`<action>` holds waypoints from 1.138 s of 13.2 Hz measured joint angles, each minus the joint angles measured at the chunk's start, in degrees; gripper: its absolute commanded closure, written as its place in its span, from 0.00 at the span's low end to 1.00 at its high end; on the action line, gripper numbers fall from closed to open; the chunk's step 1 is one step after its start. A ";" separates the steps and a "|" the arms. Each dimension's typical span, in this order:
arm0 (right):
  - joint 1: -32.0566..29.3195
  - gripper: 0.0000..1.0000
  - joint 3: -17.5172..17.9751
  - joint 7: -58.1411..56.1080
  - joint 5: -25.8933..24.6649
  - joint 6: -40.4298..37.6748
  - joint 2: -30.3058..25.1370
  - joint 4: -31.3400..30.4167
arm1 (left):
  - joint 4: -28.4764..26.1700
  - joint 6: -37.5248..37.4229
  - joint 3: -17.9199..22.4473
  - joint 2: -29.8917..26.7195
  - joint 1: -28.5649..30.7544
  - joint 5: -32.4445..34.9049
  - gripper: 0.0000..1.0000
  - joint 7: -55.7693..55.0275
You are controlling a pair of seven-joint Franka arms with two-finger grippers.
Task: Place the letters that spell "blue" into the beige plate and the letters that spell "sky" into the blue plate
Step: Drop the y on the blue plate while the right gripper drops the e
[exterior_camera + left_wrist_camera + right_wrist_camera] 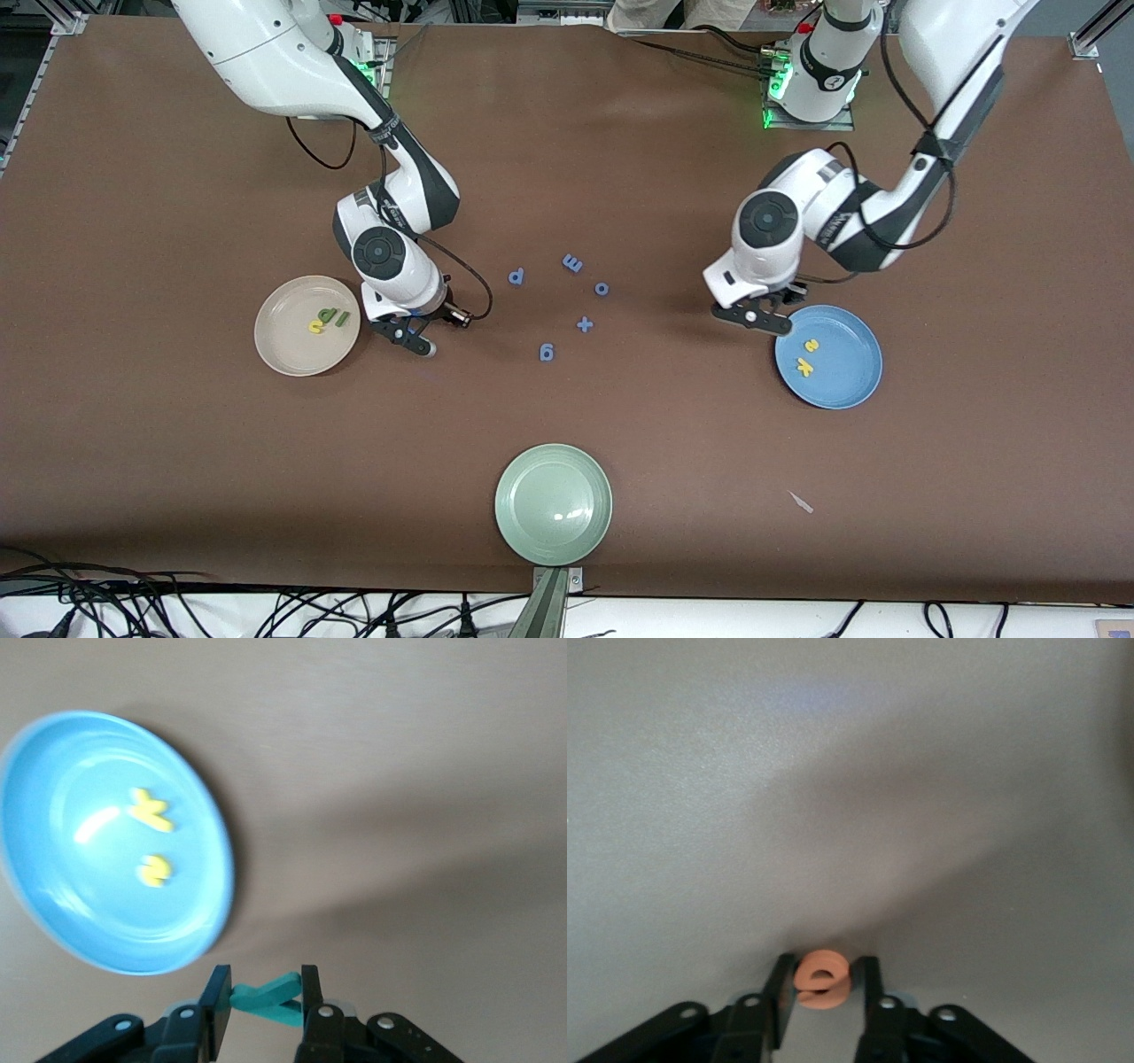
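A: What is held, and where?

B: The orange "e" point(822, 978) is between the fingers of the closing right gripper point(416, 335) just beside the beige plate point(282, 350). The teal "y" point(267, 997) is clamped in the left gripper point(764, 317), at the blue plate point(850, 385) edge.

A: What could be spoiled?

B: Either letter could be dropped short on the table if released before the rim is cleared

Matt brown cloth table point(620, 159), glossy blue plate point(842, 377) (pale green plate point(554, 505) likewise).
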 measured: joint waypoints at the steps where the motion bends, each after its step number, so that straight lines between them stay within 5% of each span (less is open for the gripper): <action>1: -0.01 0.88 0.00 -0.05 -0.22 -0.01 -0.05 0.05 | 1.29 -1.63 0.08 -0.01 1.26 0.00 0.71 3.27; 4: -0.40 0.87 -0.85 -3.16 -0.77 -2.59 -1.16 0.89 | 2.70 -2.54 0.34 0.02 7.43 0.02 0.71 15.12; 8: -4.83 0.80 -5.60 -22.69 -0.89 -16.30 -8.25 1.67 | 3.97 -2.13 0.43 1.62 15.33 0.02 0.71 24.38; 10: -7.16 0.42 -7.64 -30.88 -0.90 -19.66 -11.16 1.34 | 3.98 -1.72 0.45 3.85 16.30 0.02 0.70 24.48; 13: -8.19 0.01 -10.38 -35.57 -0.90 -20.51 -13.13 -1.34 | 4.08 -0.67 0.46 7.01 18.04 0.02 0.67 24.65; 15: -8.10 0.00 -10.38 -35.57 -0.89 -20.48 -13.32 -1.81 | 4.29 -0.13 0.45 7.78 18.46 0.02 0.61 24.98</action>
